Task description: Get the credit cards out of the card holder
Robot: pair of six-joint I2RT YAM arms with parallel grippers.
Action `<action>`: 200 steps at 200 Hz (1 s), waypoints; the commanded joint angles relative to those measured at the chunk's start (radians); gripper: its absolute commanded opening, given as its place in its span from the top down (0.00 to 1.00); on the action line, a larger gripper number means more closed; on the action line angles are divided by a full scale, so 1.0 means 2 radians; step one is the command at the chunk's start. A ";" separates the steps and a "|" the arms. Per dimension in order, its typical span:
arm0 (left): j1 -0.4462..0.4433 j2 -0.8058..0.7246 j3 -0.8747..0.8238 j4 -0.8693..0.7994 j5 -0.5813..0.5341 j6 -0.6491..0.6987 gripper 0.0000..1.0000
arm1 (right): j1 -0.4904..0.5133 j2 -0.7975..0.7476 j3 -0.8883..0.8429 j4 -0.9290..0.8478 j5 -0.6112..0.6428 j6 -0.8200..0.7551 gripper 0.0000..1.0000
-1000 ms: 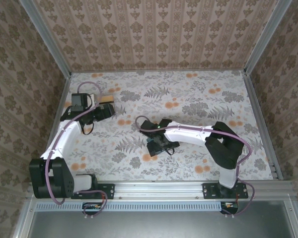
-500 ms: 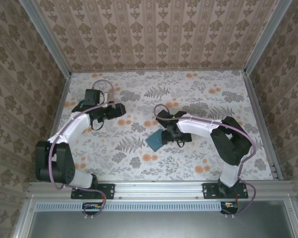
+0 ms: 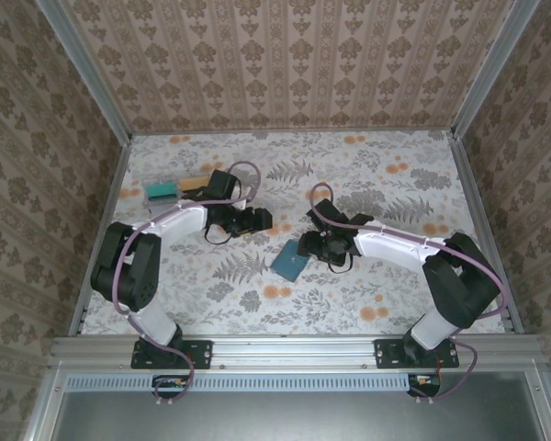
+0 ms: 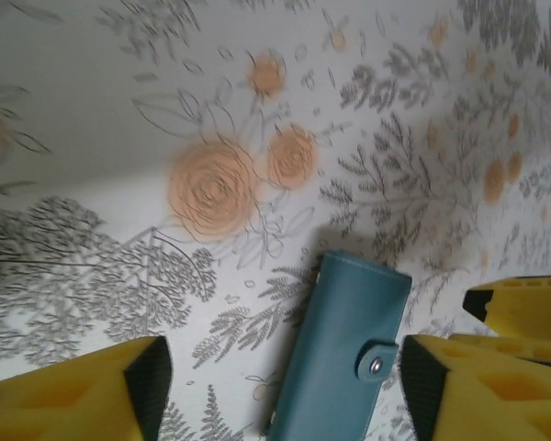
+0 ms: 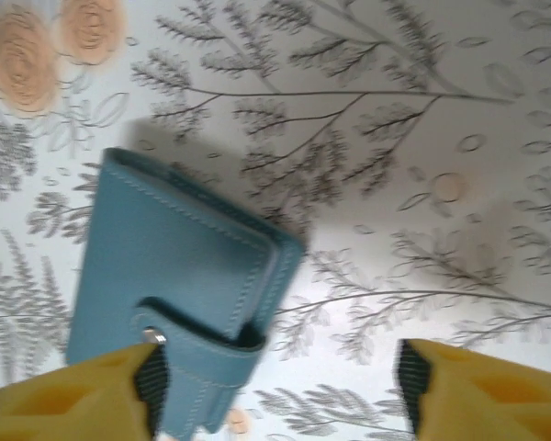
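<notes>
Near the middle of the table [image 3: 395, 303], between the 2 arms, the card holder [image 3: 288, 263] lies flat and folded shut. Its strap [image 5: 202, 354] is wrapped onto the front face and looks fastened by the metal snap [image 5: 151, 336].

The left gripper [image 3: 257, 220] hangs just up-left of it and the right gripper [image 3: 317, 246] just beside its right end. Both sets of jaws stand apart with nothing between them. In the wrist views the yellow pads [image 4: 73, 404] frame bare tabletop and the wallet below.

Well apart, by the far-left corner, a teal-green card [image 3: 161, 190] and a tan card [image 3: 195, 184] lie side by side. I cannot tell whether more cards sit inside the closed holder.

The holder will probably handle as a light, thin thing with a smooth, somewhat slippery skin. It should be stiff enough to keep its shape yet able to flex at the fold. Lying flat, it offers little edge to get a finger under, and it would likely skid if pushed from 1 side only. The best holds seem to be the raised strap end near the snap, pinched to pop it open, and the long edges, clamped by the other arm to keep the body steady. Any cards within would be stiff and slick, best taken by an exposed short edge.
</notes>
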 commanded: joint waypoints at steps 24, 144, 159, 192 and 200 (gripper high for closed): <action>-0.028 0.018 -0.020 0.009 0.060 -0.030 0.42 | 0.001 0.042 0.009 0.045 -0.048 0.036 0.52; -0.035 0.043 -0.065 0.056 0.104 -0.044 0.50 | -0.001 0.115 0.049 0.077 -0.082 -0.016 0.68; -0.035 0.045 -0.069 0.068 0.112 -0.047 0.51 | -0.003 0.118 0.047 0.077 -0.082 -0.020 0.68; -0.035 0.048 -0.074 0.084 0.130 -0.047 0.52 | -0.005 0.123 0.044 0.078 -0.086 -0.022 0.68; -0.034 0.049 -0.071 0.081 0.130 -0.039 0.52 | -0.005 0.124 0.043 0.077 -0.085 -0.021 0.68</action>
